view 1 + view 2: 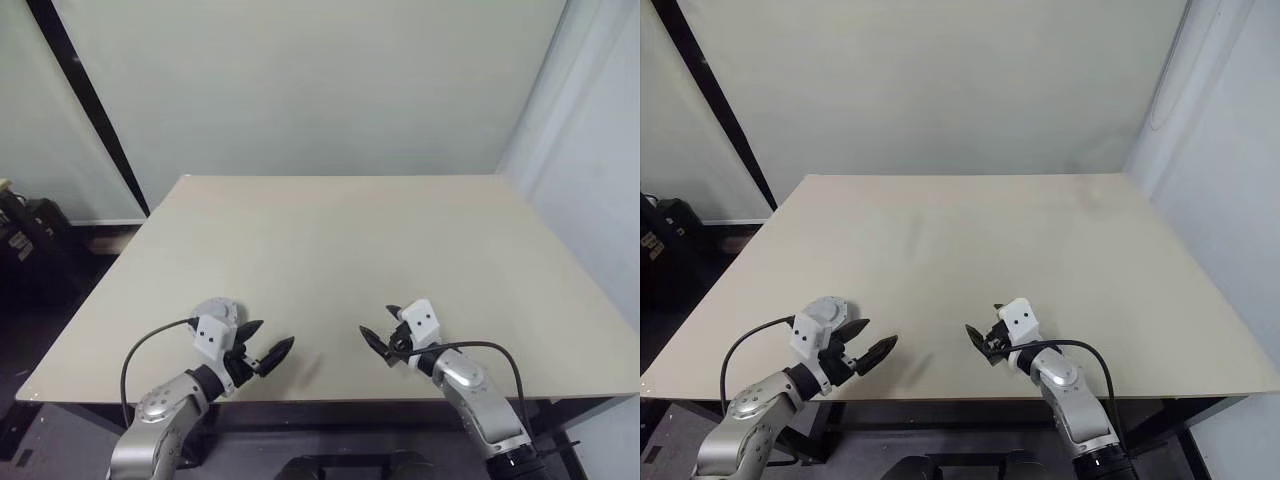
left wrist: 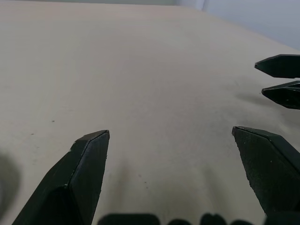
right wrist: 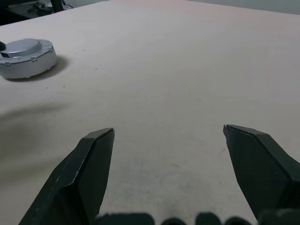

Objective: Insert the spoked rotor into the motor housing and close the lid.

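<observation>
The lid (image 3: 26, 54), a round grey metal disc with a raised centre and small studs round its rim, lies as a thick puck near the table's front left. In the head views the lid (image 1: 218, 306) sits just behind my left gripper's white mount. I cannot tell what is under it. The spoked rotor and the motor housing are hidden or out of view. My left gripper (image 1: 277, 332) is open and empty, pointing right over the table's front edge. My right gripper (image 1: 375, 318) is open and empty too, pointing left towards it. A gap separates their fingertips.
The beige table (image 1: 340, 240) reaches back to a pale wall. Its front edge (image 1: 330, 402) runs just under both wrists. Dark equipment (image 1: 25, 235) stands on the floor off the table's left side. In the left wrist view the right gripper's fingers (image 2: 281, 65) show.
</observation>
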You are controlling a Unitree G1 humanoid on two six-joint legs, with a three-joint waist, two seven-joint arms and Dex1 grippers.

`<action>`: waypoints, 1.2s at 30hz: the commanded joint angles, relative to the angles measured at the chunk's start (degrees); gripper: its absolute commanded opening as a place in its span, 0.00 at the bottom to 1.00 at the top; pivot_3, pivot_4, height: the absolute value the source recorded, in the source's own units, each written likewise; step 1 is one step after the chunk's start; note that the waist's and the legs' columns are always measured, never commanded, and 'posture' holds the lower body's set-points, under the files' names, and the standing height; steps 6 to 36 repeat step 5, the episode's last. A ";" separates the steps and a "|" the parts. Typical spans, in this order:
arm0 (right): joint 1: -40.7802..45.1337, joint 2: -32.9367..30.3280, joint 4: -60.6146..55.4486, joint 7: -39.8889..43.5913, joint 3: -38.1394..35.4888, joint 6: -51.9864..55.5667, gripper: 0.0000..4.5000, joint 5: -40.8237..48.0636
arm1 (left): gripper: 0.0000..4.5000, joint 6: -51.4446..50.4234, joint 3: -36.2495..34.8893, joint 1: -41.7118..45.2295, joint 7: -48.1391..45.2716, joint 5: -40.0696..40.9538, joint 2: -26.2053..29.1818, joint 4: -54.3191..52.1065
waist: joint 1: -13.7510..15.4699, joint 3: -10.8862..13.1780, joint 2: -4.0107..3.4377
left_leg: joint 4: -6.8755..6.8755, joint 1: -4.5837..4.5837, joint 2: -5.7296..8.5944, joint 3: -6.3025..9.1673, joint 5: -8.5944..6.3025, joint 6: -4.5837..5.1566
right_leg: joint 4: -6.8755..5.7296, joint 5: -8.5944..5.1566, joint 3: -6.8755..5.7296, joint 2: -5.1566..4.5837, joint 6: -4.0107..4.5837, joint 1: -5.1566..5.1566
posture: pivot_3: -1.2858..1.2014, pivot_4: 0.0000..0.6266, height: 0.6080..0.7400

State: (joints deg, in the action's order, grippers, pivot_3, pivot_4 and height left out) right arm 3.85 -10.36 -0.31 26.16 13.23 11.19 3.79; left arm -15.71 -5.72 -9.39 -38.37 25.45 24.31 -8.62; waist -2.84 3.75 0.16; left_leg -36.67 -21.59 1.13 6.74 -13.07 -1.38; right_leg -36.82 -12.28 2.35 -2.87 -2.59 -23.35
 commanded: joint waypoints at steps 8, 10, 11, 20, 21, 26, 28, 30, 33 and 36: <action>-1.08 0.14 -4.76 -1.01 -0.69 -0.34 0.90 0.16 | 0.99 0.99 -0.05 2.77 1.56 -0.69 -1.64 -0.36 | 0.00 0.00 0.00 | 0.03 0.00 0.00 0.02 0.01 0.01 | -0.01 0.00 -0.02 0.01 0.00 0.01 | 0.52 0.00 1.00; -1.08 0.14 -4.76 -1.01 -0.69 -0.34 0.90 0.16 | 0.99 0.99 -0.05 2.77 1.56 -0.69 -1.64 -0.36 | 0.00 0.00 0.00 | 0.03 0.00 0.00 0.02 0.01 0.01 | -0.01 0.00 -0.02 0.01 0.00 0.01 | 0.52 0.00 1.00; -1.08 0.14 -4.76 -1.01 -0.69 -0.34 0.90 0.16 | 0.99 0.99 -0.05 2.77 1.56 -0.69 -1.64 -0.36 | 0.00 0.00 0.00 | 0.03 0.00 0.00 0.02 0.01 0.01 | -0.01 0.00 -0.02 0.01 0.00 0.01 | 0.52 0.00 1.00; -1.08 0.14 -4.76 -1.01 -0.69 -0.34 0.90 0.16 | 0.99 0.99 -0.05 2.77 1.56 -0.69 -1.64 -0.36 | 0.00 0.00 0.00 | 0.03 0.00 0.00 0.02 0.01 0.01 | -0.01 0.00 -0.02 0.01 0.00 0.01 | 0.52 0.00 1.00; -1.08 0.14 -4.76 -1.01 -0.69 -0.34 0.90 0.16 | 0.99 0.99 -0.05 2.77 1.56 -0.69 -1.64 -0.36 | 0.00 0.00 0.00 | 0.03 0.00 0.00 0.02 0.01 0.01 | -0.01 0.00 -0.02 0.01 0.00 0.01 | 0.52 0.00 1.00; -1.08 0.14 -4.76 -1.01 -0.69 -0.34 0.90 0.16 | 0.99 0.99 -0.05 2.77 1.56 -0.69 -1.64 -0.36 | 0.00 0.00 0.00 | 0.03 0.00 0.00 0.02 0.01 0.01 | -0.01 0.00 -0.02 0.01 0.00 0.01 | 0.52 0.00 1.00; -1.08 0.14 -4.76 -1.01 -0.69 -0.34 0.90 0.16 | 0.99 0.99 -0.05 2.77 1.56 -0.69 -1.64 -0.36 | 0.00 0.00 0.00 | 0.03 0.00 0.00 0.02 0.01 0.01 | -0.01 0.00 -0.02 0.01 0.00 0.01 | 0.52 0.00 1.00; -1.08 0.14 -4.76 -1.01 -0.69 -0.34 0.90 0.16 | 0.99 0.99 -0.05 2.77 1.56 -0.69 -1.64 -0.36 | 0.00 0.00 0.00 | 0.03 0.00 0.00 0.02 0.01 0.01 | -0.01 0.00 -0.02 0.01 0.00 0.01 | 0.52 0.00 1.00; -1.08 0.14 -4.76 -1.01 -0.69 -0.34 0.90 0.16 | 0.99 0.99 -0.05 2.77 1.56 -0.69 -1.64 -0.36 | 0.00 0.00 0.00 | 0.03 0.00 0.00 0.02 0.01 0.01 | -0.01 0.00 -0.02 0.01 0.00 0.01 | 0.52 0.00 1.00; -1.08 0.14 -4.76 -1.01 -0.69 -0.34 0.90 0.16 | 0.99 0.99 -0.05 2.77 1.56 -0.69 -1.64 -0.36 | 0.00 0.00 0.00 | 0.03 0.00 0.00 0.02 0.01 0.01 | -0.01 0.00 -0.02 0.01 0.00 0.01 | 0.52 0.00 1.00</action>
